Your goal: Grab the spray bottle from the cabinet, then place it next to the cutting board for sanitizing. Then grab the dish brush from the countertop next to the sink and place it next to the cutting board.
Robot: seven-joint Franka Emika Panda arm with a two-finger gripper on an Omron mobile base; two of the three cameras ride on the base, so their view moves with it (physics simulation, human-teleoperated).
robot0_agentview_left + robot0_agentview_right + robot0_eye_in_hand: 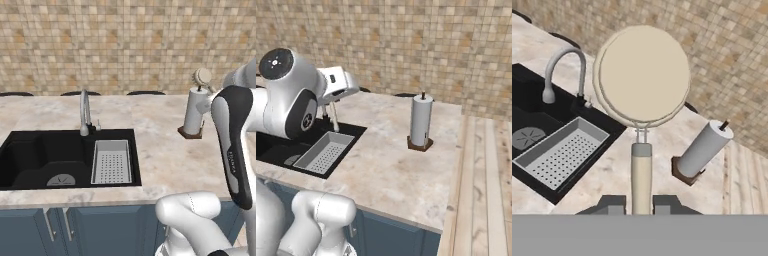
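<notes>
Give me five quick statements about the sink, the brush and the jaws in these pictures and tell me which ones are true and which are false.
1. The gripper has its jaws closed on the dish brush. True.
2. The dish brush lies flat on the countertop. False: it is lifted clear of it, round head pointing away from the hand.
3. The grey insert tray sits in the right part of the sink, seen from the left base view. True.
4. The white cylinder on a brown base has tipped over. False: it stands upright on the countertop.
5. Water is running from the tap. False: no stream is visible.
</notes>
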